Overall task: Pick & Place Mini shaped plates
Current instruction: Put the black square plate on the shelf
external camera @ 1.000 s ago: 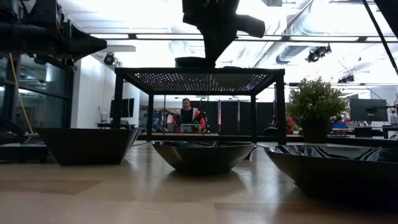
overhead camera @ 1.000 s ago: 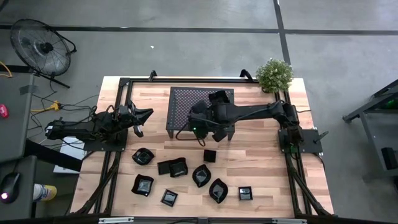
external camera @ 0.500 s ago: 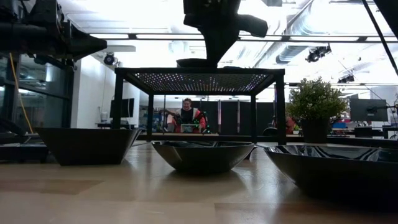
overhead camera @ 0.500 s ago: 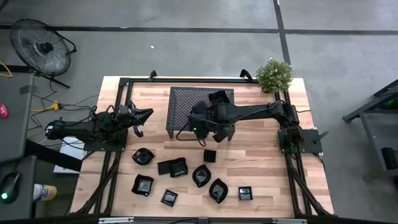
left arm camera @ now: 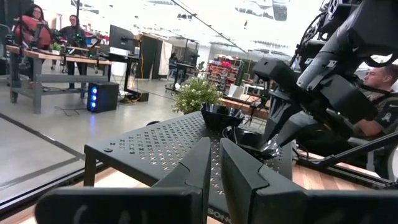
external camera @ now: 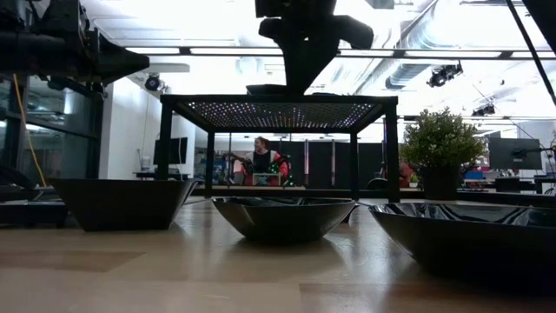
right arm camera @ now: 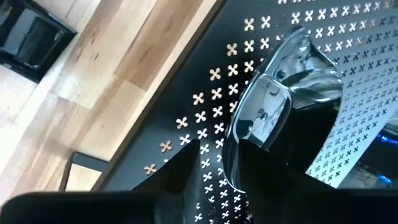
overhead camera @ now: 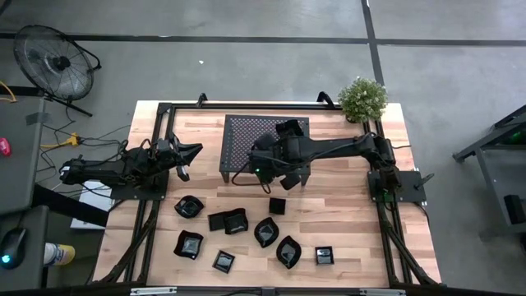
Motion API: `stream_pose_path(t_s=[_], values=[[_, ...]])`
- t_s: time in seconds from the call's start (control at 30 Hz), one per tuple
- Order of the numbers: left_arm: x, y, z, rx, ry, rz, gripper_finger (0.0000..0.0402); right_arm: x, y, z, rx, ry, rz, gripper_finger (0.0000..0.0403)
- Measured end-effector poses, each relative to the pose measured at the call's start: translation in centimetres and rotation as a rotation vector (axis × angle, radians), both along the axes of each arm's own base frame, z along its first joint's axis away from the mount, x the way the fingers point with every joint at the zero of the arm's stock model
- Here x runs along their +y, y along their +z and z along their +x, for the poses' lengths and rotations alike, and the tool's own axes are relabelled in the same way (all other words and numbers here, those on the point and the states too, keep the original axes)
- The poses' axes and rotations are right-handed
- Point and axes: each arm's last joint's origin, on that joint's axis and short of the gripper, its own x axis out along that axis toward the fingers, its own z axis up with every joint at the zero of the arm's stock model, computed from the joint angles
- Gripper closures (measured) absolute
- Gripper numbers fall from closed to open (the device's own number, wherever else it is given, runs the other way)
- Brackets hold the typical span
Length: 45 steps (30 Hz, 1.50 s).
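With a mini plate (right arm camera: pixel 273 124) resting on the mesh rack (overhead camera: pixel 246 131), my right end effector (overhead camera: pixel 265 160) is letting go; my left end effector (overhead camera: pixel 182 160) waits clenched. Next: lift clear, fetch another plate (overhead camera: pixel 277 205) from the surface (overhead camera: pixel 345 205).

Nine mini shaped plates (overhead camera: pixel 265 232) lie on the table (overhead camera: pixel 345 214) at six o'clock from the single mesh rack (overhead camera: pixel 242 136), seemingly two more sit on the rack, one potted plant (overhead camera: pixel 362 99) stands at two o'clock and one floor fan (overhead camera: pixel 53 62) at ten o'clock.
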Motion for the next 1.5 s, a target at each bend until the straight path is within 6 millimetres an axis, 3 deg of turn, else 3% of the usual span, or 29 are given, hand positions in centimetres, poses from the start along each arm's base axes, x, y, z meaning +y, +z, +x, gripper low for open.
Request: stream_pose_path(t_s=[0.27, 0.47, 0.9, 1.17, 1.5], values=[[0.0, 0.0, 0.0, 0.000, 0.000, 0.000, 0.0369, 0.1, 1.9, -0.4, -0.059, -0.094, 0.044, 0.0279], [0.0, 0.0, 0.0, 0.001, 0.000, 0.000, 0.0369, 1.2, 3.7, -1.3, -0.105, -0.260, 0.103, 0.0277], [0.0, 0.0, 0.0, 0.001, 0.000, 0.000, 0.0369, 4.6, 5.2, -5.3, -0.040, -0.630, 0.437, 0.0277], [0.0, 0.0, 0.0, 0.000, 0.000, 0.000, 0.0369, 6.1, 3.6, -10.0, 0.016, -0.837, 0.517, 0.0277], [0.0, 0.0, 0.0, 0.000, 0.000, 0.000, 0.0369, 8.7, -0.8, -13.6, 0.092, -0.853, 0.653, 0.0277]])
